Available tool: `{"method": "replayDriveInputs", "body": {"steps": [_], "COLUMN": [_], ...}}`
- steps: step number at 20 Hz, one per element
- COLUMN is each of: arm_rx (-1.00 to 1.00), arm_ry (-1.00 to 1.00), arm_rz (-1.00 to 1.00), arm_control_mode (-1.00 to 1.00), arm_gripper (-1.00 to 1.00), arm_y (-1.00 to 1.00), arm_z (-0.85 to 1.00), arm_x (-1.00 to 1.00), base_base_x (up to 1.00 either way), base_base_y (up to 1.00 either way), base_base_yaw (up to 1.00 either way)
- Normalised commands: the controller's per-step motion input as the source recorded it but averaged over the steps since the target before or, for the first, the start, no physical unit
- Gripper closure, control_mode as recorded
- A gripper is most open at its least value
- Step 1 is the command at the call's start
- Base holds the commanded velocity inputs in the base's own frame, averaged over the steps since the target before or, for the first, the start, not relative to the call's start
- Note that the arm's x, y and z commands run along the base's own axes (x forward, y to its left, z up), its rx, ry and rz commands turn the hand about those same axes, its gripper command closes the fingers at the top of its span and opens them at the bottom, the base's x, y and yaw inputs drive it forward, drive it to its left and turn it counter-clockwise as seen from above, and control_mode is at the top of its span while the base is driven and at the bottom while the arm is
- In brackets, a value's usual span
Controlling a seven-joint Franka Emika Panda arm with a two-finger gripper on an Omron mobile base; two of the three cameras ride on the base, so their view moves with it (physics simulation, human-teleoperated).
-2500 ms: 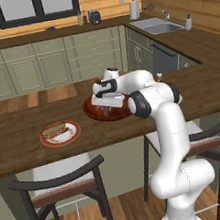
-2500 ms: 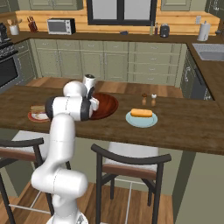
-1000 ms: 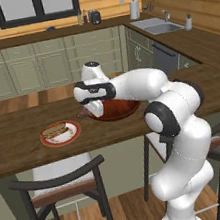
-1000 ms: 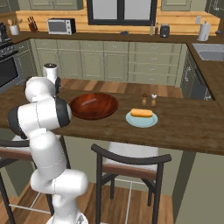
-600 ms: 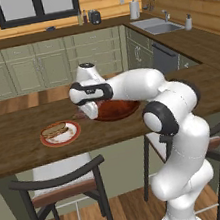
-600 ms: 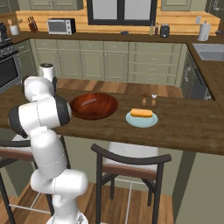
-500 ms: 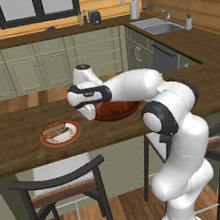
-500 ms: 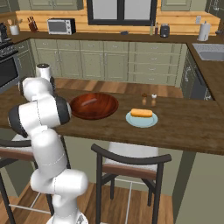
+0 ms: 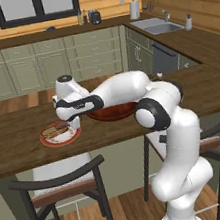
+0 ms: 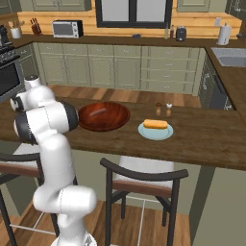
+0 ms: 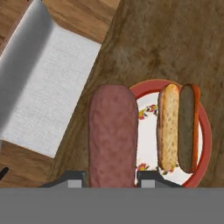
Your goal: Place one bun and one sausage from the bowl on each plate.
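End effector (image 11: pixel 113 183) clamps sausage (image 11: pixel 113 135) lengthwise, above red-rimmed plate (image 11: pixel 148 113) right side, bun (image 11: pixel 169 127) already there, ready for lowering alongside

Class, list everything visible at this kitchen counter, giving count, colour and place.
Glossy round wooden bowl: one, reddish-brown, mid-counter.
Round red-rimmed plate: one, white, below the hand.
Tan-brown bun: one, on that plate.
Darker half of that bun: one, beside its other half.
Round teal-blue plate: one, right of the bowl.
Yellow-orange bun: one, on the teal plate.
Small shakers: two, behind the teal plate.
Dark-framed chairs: two, at the counter.
Reddish-brown sausage: one, in the gripper.
Gripper: one, dark-tipped, shut on that sausage.
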Motion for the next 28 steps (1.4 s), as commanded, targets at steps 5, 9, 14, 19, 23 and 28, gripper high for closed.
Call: {"method": "replayDriveInputs", "body": {"steps": [5,9,14,19,23,28], "arm_rx": [0.00,0.00,0.00,0.00,0.00,0.00], "arm_ry": [0.00,0.00,0.00,0.00,0.00,0.00], "arm_rz": [0.00,-0.01,0.00,0.00,0.00,0.00], "arm_control_mode": [-1.00,-1.00,-1.00,-1.00,-1.00,-1.00], "arm_gripper": [1.00,1.00,1.00,1.00,1.00,1.00], "arm_y": [0.15,0.00,0.00,0.03,0.08,0.10], "arm_z": [-0.33,-0.38,-0.09,0.00,-0.06,-0.19], "arm_x": [0.13,0.09,0.11,0.12,0.01,0.06], "base_base_x": [0.00,0.00,0.00,0.00,0.00,0.00], "base_base_y": [0.00,0.00,0.00,0.00,0.00,0.00], "base_base_yaw": [0.00,0.00,0.00,0.00,0.00,0.00]}}
